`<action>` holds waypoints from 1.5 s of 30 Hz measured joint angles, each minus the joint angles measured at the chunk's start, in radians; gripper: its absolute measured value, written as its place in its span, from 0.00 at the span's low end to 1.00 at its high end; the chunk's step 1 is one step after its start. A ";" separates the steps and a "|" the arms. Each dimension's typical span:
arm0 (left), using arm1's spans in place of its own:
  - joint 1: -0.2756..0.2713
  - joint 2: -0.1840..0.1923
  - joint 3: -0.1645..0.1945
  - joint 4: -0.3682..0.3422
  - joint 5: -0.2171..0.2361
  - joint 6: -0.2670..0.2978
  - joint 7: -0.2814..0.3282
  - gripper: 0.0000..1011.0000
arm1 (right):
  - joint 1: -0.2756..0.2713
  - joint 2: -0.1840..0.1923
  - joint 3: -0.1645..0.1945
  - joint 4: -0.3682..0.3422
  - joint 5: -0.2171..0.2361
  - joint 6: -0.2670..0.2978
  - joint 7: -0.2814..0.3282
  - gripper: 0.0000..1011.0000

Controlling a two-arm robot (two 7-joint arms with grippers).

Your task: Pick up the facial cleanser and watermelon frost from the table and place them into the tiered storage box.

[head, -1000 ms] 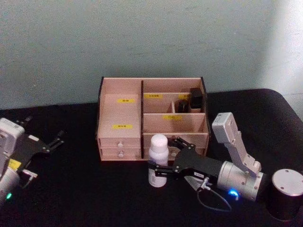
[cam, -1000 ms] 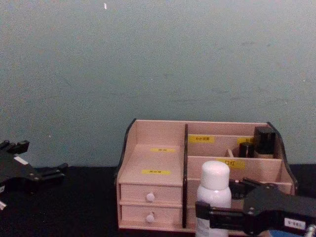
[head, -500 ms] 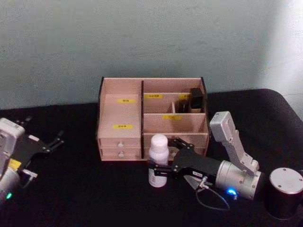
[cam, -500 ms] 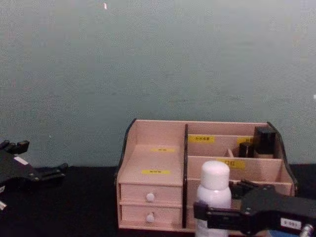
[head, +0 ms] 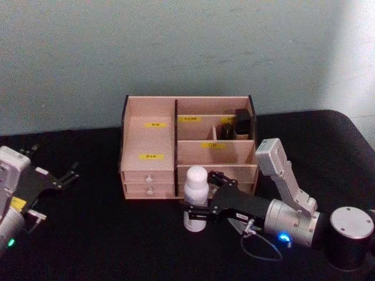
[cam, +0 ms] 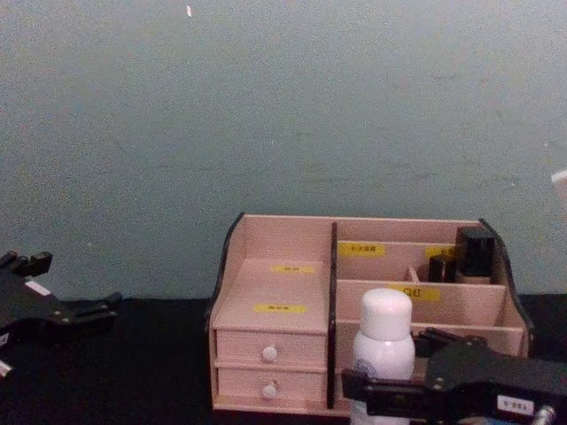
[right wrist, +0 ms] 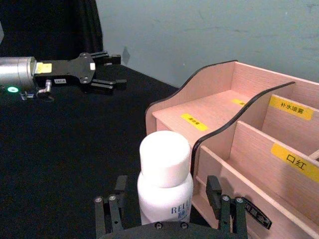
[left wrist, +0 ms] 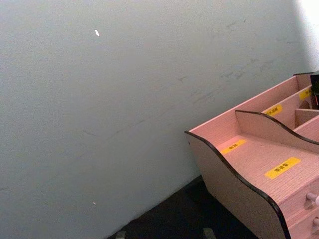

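A white bottle with a rounded cap, the facial cleanser [head: 196, 196] [right wrist: 165, 174] [cam: 383, 336], stands upright on the black table just in front of the tiered storage box [head: 149, 123] [cam: 275, 239] [right wrist: 214, 84] [left wrist: 234, 184]. My right gripper [head: 202, 198] [right wrist: 165, 211] [cam: 387, 376] reaches in from the right, low over the table. It is open, one finger on each side of the bottle's lower body with small gaps to it. My left gripper [head: 65, 174] [right wrist: 107, 72] [cam: 84, 310] rests open at the far left, holding nothing. The watermelon frost is out of view.
Two small dark containers [head: 241, 124] [cam: 474, 255] sit in the box's upper right compartment. The box stands close to the pale wall [head: 187, 47]. A dark cylinder with a grey top [head: 348, 234] sits at the front right. Bare black table [head: 105, 234] lies between the arms.
The right gripper has slid slightly leftward, further around the bottle. The bottle and the left arm have stayed in place.
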 joint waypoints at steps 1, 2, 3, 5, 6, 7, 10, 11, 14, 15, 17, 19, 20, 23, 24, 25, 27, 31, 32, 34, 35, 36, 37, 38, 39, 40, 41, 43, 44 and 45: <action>0.000 0.000 0.000 0.000 0.000 0.000 0.000 0.99 | 0.000 0.000 0.000 0.000 0.000 0.001 -0.001 0.99; 0.000 0.000 0.000 0.000 0.000 0.000 0.000 0.99 | 0.000 0.000 0.000 0.000 -0.001 0.002 -0.001 0.99; 0.000 0.000 0.000 0.000 0.000 0.000 0.000 0.99 | 0.000 0.000 0.000 -0.001 -0.001 0.003 -0.002 0.99; 0.000 0.000 0.000 0.000 0.000 0.000 0.000 0.99 | -0.001 0.001 0.000 -0.003 -0.001 0.005 -0.006 0.99; 0.000 0.000 0.000 0.000 0.000 0.000 0.000 0.99 | -0.002 0.001 0.000 -0.004 -0.001 0.005 -0.007 0.99; 0.000 0.000 0.000 0.000 0.000 0.000 0.000 0.99 | -0.002 0.001 0.000 -0.004 -0.001 0.005 -0.007 0.99; 0.000 0.000 0.000 0.000 0.000 0.000 0.000 0.99 | -0.002 0.001 0.000 -0.004 -0.001 0.005 -0.007 0.99; 0.000 0.000 0.000 0.000 0.000 0.000 0.000 0.99 | -0.002 0.001 0.000 -0.004 -0.001 0.005 -0.007 0.99; 0.000 0.000 0.000 0.000 0.000 0.000 0.000 0.99 | -0.002 0.001 0.000 -0.004 -0.001 0.005 -0.007 0.99; 0.000 0.000 0.000 0.000 0.000 0.000 0.000 0.99 | -0.002 0.001 0.000 -0.004 -0.001 0.005 -0.007 0.99; 0.000 0.000 0.000 0.000 0.000 0.000 0.000 0.99 | -0.002 0.001 0.000 -0.004 -0.001 0.005 -0.007 0.99; 0.000 0.000 0.000 0.000 0.000 0.000 0.000 0.99 | -0.002 0.001 0.000 -0.004 -0.001 0.005 -0.007 0.99; 0.000 0.000 0.000 0.000 0.000 0.000 0.000 0.99 | -0.002 0.001 0.000 -0.004 0.000 0.005 -0.007 0.99; 0.000 0.000 0.000 0.000 0.000 0.000 0.000 0.99 | -0.002 0.001 0.000 -0.004 0.000 0.005 -0.007 0.99; 0.000 0.000 0.000 0.000 0.000 0.000 0.000 0.99 | -0.002 0.001 0.000 -0.004 0.000 0.005 -0.007 0.99; 0.000 0.000 0.000 0.000 0.000 0.000 0.000 0.99 | -0.002 0.001 0.000 -0.004 0.000 0.005 -0.007 0.96; 0.000 0.000 0.000 0.000 0.000 0.000 0.000 0.99 | -0.002 0.001 0.000 -0.004 0.000 0.004 -0.007 0.92; 0.000 0.000 0.000 0.000 0.000 0.000 0.000 0.99 | -0.002 0.001 0.000 -0.004 0.000 0.004 -0.006 0.83; 0.000 0.000 0.000 0.000 0.000 0.000 0.000 0.99 | -0.002 0.001 0.000 -0.004 0.000 0.004 -0.006 0.80; 0.000 0.000 0.000 0.000 0.000 0.000 0.000 0.99 | -0.002 0.001 0.000 -0.004 0.000 0.004 -0.006 0.73; 0.000 0.000 0.000 0.000 0.000 0.000 0.000 0.99 | -0.002 0.001 0.000 -0.004 0.000 0.004 -0.006 0.68; 0.000 0.000 0.000 0.000 0.000 0.000 0.000 0.99 | -0.002 0.001 0.000 -0.004 0.000 0.004 -0.006 0.68; 0.000 0.000 0.000 0.000 0.000 0.000 0.000 0.99 | -0.002 0.001 0.000 -0.004 0.000 0.004 -0.005 0.64; 0.000 0.000 0.000 0.000 0.000 0.000 0.000 0.99 | -0.002 0.001 0.000 -0.004 0.000 0.004 -0.005 0.62; 0.000 0.000 0.000 0.000 0.000 0.000 0.000 0.99 | -0.002 0.001 0.000 -0.004 0.000 0.004 -0.005 0.59; 0.000 0.000 0.000 0.000 0.000 0.000 0.000 0.99 | -0.002 0.001 0.000 -0.004 0.000 0.004 -0.005 0.59; 0.000 0.000 0.000 0.000 0.000 0.000 0.000 0.99 | -0.002 0.001 0.000 -0.004 0.000 0.004 -0.005 0.59; 0.000 0.000 0.000 0.000 0.000 0.000 0.000 0.99 | -0.002 0.001 0.000 -0.004 0.000 0.003 -0.005 0.59; 0.000 0.000 0.000 0.000 0.000 0.000 0.000 0.99 | -0.002 0.001 0.000 -0.004 0.000 0.003 -0.005 0.59; 0.000 0.000 0.000 0.000 0.000 0.000 0.000 0.99 | -0.002 0.001 0.000 -0.004 0.000 0.003 -0.005 0.59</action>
